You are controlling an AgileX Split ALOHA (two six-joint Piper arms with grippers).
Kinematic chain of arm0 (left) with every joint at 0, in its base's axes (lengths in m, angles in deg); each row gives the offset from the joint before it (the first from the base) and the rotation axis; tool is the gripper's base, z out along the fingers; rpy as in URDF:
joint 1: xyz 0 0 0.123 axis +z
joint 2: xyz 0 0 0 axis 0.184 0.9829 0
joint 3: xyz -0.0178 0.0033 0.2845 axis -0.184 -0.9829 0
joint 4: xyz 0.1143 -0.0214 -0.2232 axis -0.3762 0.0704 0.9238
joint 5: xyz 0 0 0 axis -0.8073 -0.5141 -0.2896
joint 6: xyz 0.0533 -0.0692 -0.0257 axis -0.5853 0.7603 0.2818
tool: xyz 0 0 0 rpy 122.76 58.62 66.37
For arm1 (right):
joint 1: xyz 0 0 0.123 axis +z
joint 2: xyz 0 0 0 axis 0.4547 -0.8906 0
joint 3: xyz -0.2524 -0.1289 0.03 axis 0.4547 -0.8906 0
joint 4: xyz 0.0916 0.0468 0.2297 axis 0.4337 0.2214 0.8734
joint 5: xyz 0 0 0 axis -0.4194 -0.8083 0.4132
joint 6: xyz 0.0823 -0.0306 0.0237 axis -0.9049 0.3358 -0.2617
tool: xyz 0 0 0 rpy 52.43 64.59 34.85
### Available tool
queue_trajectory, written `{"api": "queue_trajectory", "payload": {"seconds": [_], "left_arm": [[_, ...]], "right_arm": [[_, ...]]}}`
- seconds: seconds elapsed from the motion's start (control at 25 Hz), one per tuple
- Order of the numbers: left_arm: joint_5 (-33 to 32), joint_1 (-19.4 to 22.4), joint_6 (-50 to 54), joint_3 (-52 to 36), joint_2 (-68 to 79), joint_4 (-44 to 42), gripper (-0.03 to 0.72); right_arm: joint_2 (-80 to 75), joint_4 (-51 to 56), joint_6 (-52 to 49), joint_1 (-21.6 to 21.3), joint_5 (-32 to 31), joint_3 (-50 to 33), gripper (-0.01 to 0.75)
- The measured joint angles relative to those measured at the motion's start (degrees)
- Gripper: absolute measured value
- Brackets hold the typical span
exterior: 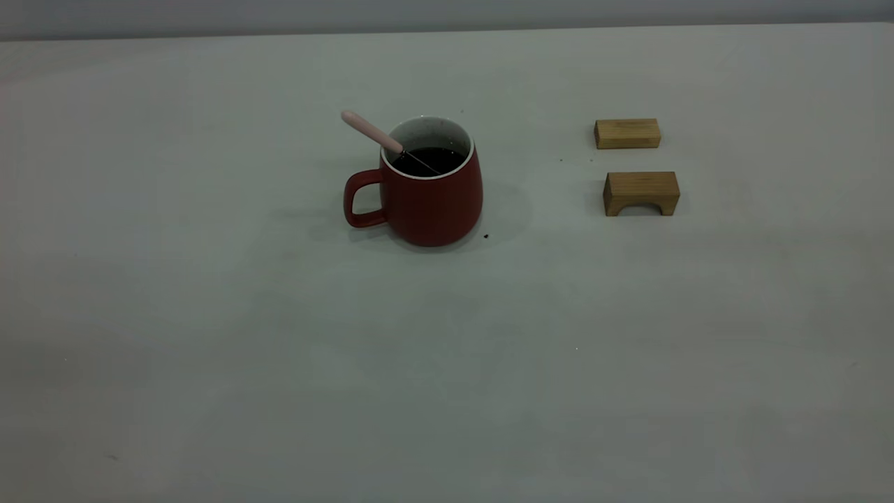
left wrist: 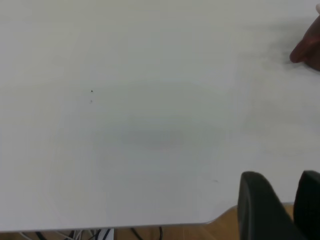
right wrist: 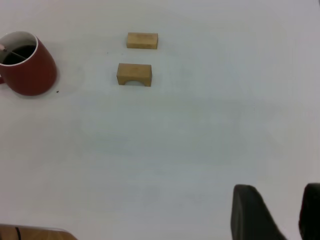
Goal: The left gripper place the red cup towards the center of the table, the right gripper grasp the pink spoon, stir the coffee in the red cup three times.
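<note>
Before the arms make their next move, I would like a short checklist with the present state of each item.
1. The red cup stands upright near the middle of the table: ok.
2. The coffee is inside the cup, no puddle seen; one tiny dark speck lies beside the base: ok.
3. The pink spoon rests in the cup, handle leaning over the rim on the handle side, free to grasp: ok.
4. The two wooden blocks stand apart from the cup, on its right in the exterior view: ok.
5. Left hand and right hand are both away from the cup, holding nothing: ok.
</note>
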State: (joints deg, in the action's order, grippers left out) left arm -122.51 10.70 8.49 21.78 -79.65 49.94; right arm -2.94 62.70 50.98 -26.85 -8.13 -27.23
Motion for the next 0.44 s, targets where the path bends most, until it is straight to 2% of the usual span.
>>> {"api": "queue_trajectory", "payload": {"seconds": [0.44], "left_arm": [[0.0, 0.0, 0.0, 0.0, 0.0, 0.0, 0.245]], "right_arm": [[0.0, 0.0, 0.0, 0.0, 0.0, 0.0, 0.244]]}}
